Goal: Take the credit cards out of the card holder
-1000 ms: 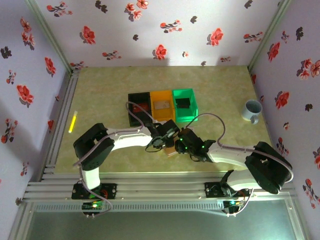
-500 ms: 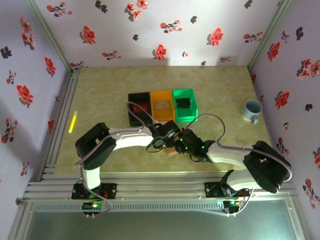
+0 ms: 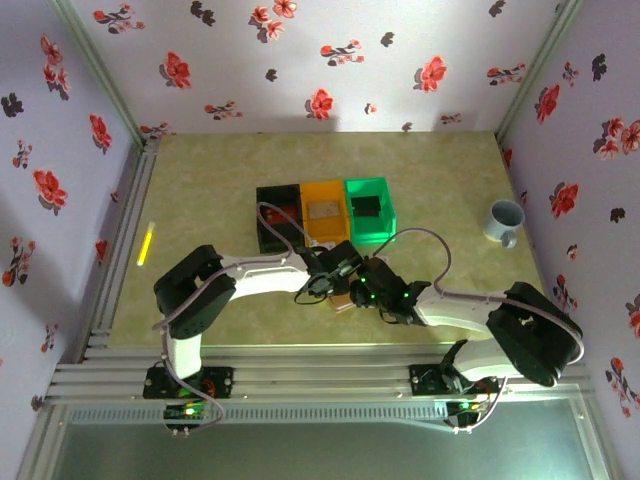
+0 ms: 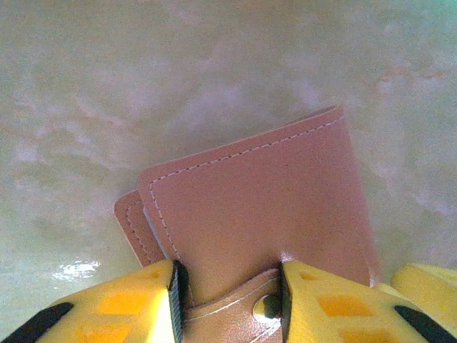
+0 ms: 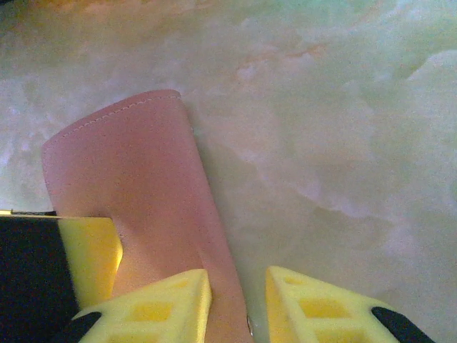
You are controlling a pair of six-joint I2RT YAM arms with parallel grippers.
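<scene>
The card holder [image 4: 264, 207] is a pinkish-brown wallet, folded shut, lying on the table near the front middle [image 3: 340, 298]. No credit cards are visible. My left gripper [image 4: 228, 286] is shut on the snap strap at the holder's near edge, with the metal snap against its right finger. My right gripper [image 5: 235, 286] comes in from the other side and is shut on the holder's [image 5: 128, 186] long edge. In the top view the two grippers meet over it, the left [image 3: 335, 283] and the right [image 3: 360, 290].
Black [image 3: 277, 217], orange [image 3: 323, 210] and green [image 3: 368, 208] bins stand in a row just behind the grippers, each with something inside. A pale mug [image 3: 504, 220] sits at the right. A yellow stick [image 3: 146, 243] lies along the left edge.
The left gripper's jaws have drawn in on the strap. The left arm's elbow has crept slightly to the right. The right arm and the card holder have stayed put.
</scene>
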